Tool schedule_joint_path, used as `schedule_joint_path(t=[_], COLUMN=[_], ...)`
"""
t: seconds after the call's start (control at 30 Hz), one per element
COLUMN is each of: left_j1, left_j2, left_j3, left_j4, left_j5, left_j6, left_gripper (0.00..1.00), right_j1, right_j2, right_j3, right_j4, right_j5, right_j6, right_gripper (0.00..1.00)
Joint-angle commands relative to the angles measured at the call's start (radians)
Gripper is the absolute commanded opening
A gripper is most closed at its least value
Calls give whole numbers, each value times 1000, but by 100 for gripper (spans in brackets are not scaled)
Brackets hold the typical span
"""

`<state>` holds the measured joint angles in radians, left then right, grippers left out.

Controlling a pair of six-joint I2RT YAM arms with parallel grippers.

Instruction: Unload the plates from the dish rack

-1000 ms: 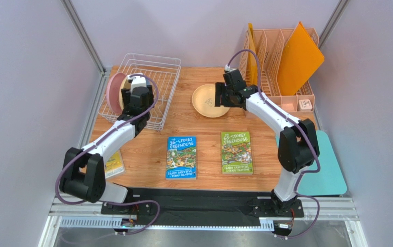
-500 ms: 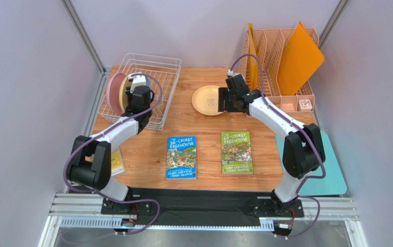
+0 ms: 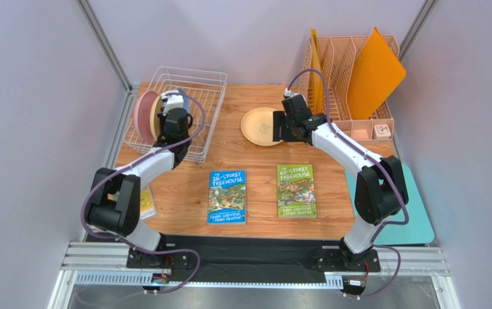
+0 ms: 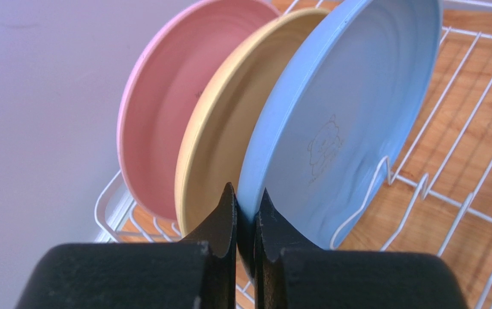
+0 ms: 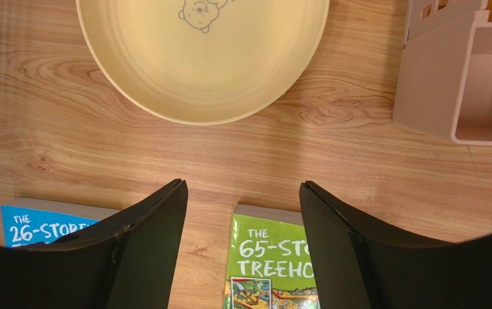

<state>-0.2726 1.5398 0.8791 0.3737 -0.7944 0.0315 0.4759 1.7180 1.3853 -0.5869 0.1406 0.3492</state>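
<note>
In the white wire dish rack (image 4: 461,193) three plates stand on edge: pink (image 4: 164,116), tan (image 4: 222,122) and light blue (image 4: 351,109). My left gripper (image 4: 247,199) is shut on the lower rim of the light blue plate, one finger on each face. From above, the left gripper (image 3: 166,121) sits over the dish rack (image 3: 198,82) next to the tan plate. A cream-yellow plate (image 5: 203,58) lies flat on the table (image 3: 258,126). My right gripper (image 5: 242,193) hangs open just in front of it, holding nothing, and shows in the top view (image 3: 280,126) at the plate's right edge.
A peach slotted organizer (image 3: 348,96) with orange folders stands at the back right. Two books, blue (image 3: 227,196) and green (image 3: 296,190), lie at the table's middle front. A teal mat (image 3: 419,215) lies at the right, and a small yellow card (image 3: 144,205) at the left edge.
My left gripper has pushed a little farther into the rack and shut on the light blue plate's rim. The right gripper has shifted slightly beside the cream-yellow plate, still open.
</note>
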Motion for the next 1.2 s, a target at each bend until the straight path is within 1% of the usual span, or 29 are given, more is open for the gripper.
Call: schedule_joint_path(t=[0.0,0.03,0.13,0.17,0.2,0.3,0.57,0.6,0.67,0.7,0.73,0.77,0.8,0.83,0.9,0.93,1.0,1.03,1.1,1.13,1.17], left_j1=[0,-2,-10,-14,-23,-40,-86,-97,-143,-157,-166,-171,-171,-172,-172,-172,-171,-171,-171,-171,-171], left_j2=[55,90,134,138,140,112,-13,-26,-87,-114,-169,-197,-243,-268,-323,-334,-354,-356,-366,-368,-369], left_j3=[121,162,211,215,215,190,158,153,152,159,197,219,237,238,225,224,224,221,198,186,172], left_j4=[143,143,157,189,204,269,278,271,159,66,-193,-308,-381,-482,-527,-560,-594,-608,-608,-586,-572], left_j5=[-120,-138,-199,-245,-261,-292,-308,-310,-280,-246,-156,-90,-25,92,213,322,409,488,547,607,635], left_j6=[106,120,185,227,248,312,375,383,346,294,116,22,-52,-152,-221,-281,-341,-385,-454,-473,-491], left_gripper=[0,0,0,0,0,0,0,0,0,0,0,0,0,0,0,0,0,0,0,0,0], right_j1=[24,26,35,38,38,38,52,53,53,53,52,53,53,53,52,53,53,53,53,53,53], right_j2=[-34,-37,-51,-55,-57,-63,-95,-104,-112,-123,-126,-133,-139,-143,-147,-149,-146,-144,-146,-144,-144], right_j3=[-23,-26,-38,-42,-42,-43,-55,-58,-58,-55,-54,-54,-54,-54,-55,-61,-65,-72,-88,-106,-121], right_j4=[18,15,16,16,15,15,15,19,24,35,45,61,94,113,175,197,252,271,335,361,389], right_j5=[11,11,25,27,28,33,40,40,27,18,-21,-54,-84,-145,-217,-252,-283,-311,-344,-360,-372], right_j6=[-7,-9,-7,-7,-6,-6,5,5,2,5,-4,-7,-6,0,5,13,31,37,65,71,79], right_gripper=[70,70,70,70,70,70,70,70,70,70,70,70,70,70,70,70,70,70,70,70,70])
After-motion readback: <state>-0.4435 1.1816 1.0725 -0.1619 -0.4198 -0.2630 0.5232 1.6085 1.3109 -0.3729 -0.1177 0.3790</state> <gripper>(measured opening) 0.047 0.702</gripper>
